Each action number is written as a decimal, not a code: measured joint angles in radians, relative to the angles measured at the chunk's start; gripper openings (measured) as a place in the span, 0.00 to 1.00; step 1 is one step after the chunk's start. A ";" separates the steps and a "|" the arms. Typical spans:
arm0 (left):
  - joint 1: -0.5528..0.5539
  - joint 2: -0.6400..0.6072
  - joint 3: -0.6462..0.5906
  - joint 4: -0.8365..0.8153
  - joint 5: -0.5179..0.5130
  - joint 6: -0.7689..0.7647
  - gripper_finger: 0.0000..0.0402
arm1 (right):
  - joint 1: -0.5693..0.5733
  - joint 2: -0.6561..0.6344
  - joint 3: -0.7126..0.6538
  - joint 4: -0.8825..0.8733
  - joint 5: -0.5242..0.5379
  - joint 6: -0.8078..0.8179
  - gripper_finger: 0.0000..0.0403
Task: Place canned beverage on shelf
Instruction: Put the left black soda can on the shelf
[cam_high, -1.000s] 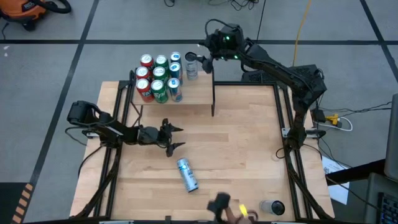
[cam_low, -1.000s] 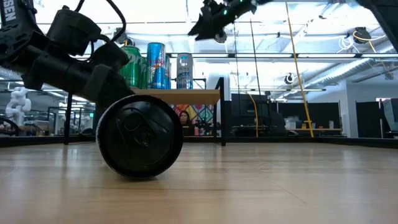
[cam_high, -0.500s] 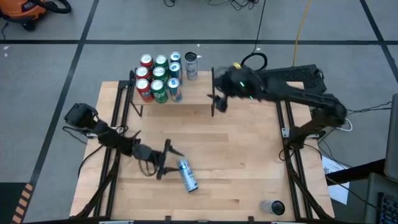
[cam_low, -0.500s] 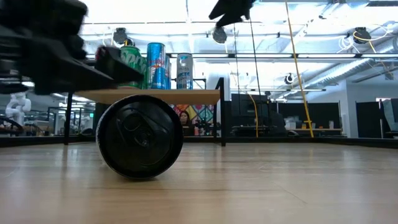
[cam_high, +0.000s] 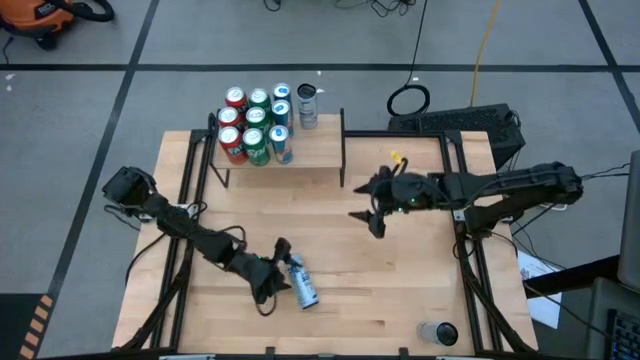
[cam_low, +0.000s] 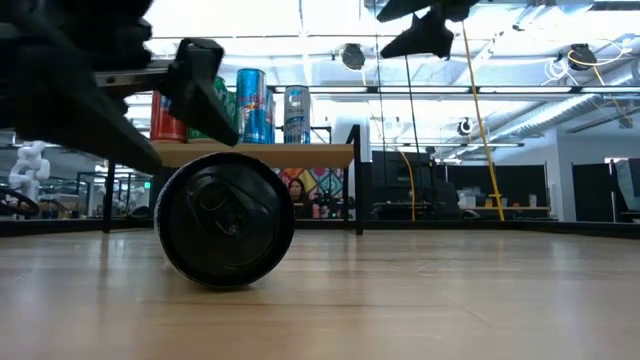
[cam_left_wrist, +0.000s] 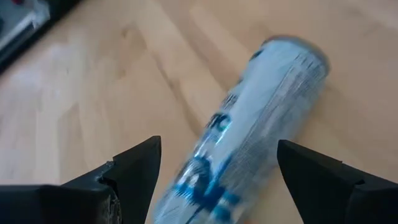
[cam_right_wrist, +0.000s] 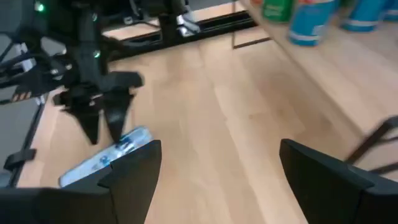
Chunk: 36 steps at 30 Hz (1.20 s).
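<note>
1. The blue-and-silver can (cam_high: 301, 281) lies on its side on the table (cam_high: 400, 280), toward six o'clock of centre, well apart from the shelf (cam_high: 310, 150).
2. The left gripper (cam_high: 272, 275) sits at the can's nine o'clock, fingers spread wide either side of it, gripping nothing.
3. The shelf, at twelve o'clock, carries upright cans (cam_high: 256, 125).
4. The right gripper (cam_high: 368, 215) hangs near three o'clock, jaws wide, empty.

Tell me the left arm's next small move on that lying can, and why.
Probably lower the left gripper a little further and close. Its jaws stand open on either side of the silver-blue can, which lies flat on the table and is not yet gripped.
</note>
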<state>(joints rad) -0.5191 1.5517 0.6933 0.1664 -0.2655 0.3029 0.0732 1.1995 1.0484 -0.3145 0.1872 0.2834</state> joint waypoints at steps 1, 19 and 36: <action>0.006 0.000 0.027 -0.055 -0.001 0.001 0.78 | 0.012 0.008 -0.004 0.007 0.008 0.000 0.78; 0.063 0.035 0.072 -0.128 0.136 0.228 0.78 | 0.071 0.190 -0.020 0.117 0.257 -0.051 0.78; 0.134 0.210 0.076 -0.010 0.147 0.130 0.67 | 0.072 0.179 -0.019 0.122 0.257 0.002 0.78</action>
<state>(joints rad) -0.3852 1.7615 0.7689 0.1567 -0.1188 0.4329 0.1455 1.3785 1.0290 -0.1928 0.4438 0.2859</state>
